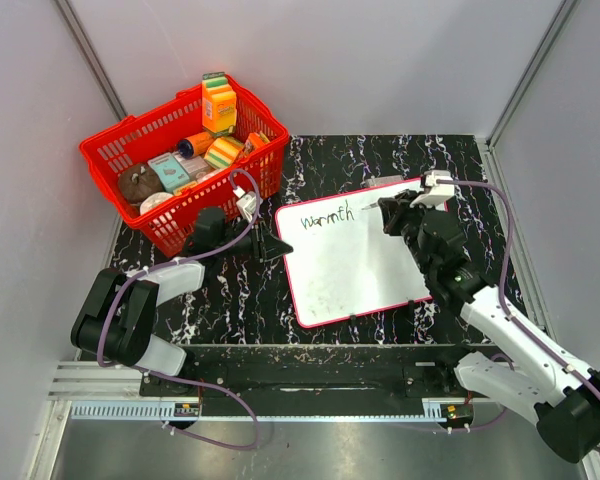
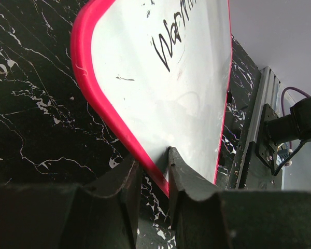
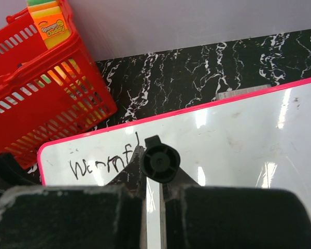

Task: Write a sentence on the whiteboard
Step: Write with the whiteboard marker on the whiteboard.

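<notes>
1. The whiteboard is propped up at a slant above the desk, right of the red basket. Its long axis runs left to right, skewed slightly.
2. The left end effector straddles the pink frame at the board's left edge, its jaws closed around it, apparently pinning the board.
3. The right end effector grips a marker, whose tip is at the end of the written word (it reads roughly "Warmth").
4. The blank board for the next word lies to the right of the tip along that long axis, and below the line. The right arm is nearer.
</notes>
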